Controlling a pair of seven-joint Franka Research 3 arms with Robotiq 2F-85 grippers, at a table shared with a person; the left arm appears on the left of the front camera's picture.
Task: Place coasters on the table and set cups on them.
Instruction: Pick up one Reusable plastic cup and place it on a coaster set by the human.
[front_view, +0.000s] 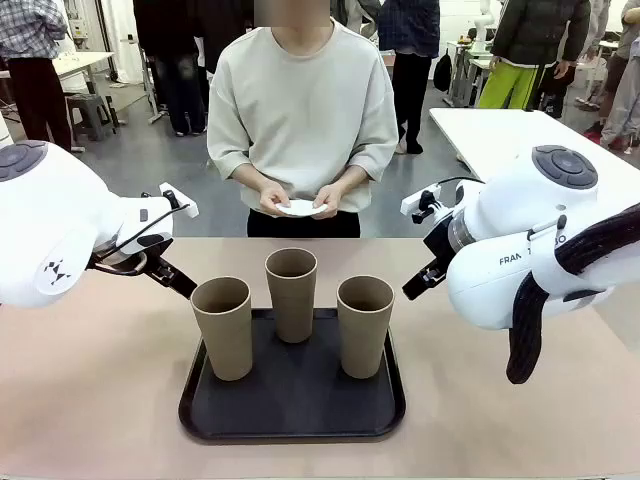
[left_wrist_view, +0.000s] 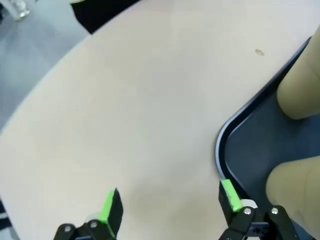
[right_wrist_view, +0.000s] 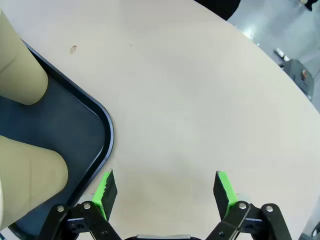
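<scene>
The left end effector (left_wrist_view: 169, 200) and right end effector (right_wrist_view: 165, 187), at nine and three o'clock of the tray (front_view: 290, 395), stand spread and empty. The paper cups (front_view: 291, 290) look light and crushable, so pinch gently mid-wall.

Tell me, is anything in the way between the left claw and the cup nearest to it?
Nothing visible is. The open left claw hovers over the table beside a corner of the black tray, and the nearest cup stands just inside its low rim. The coasters are in the person's hands.
</scene>
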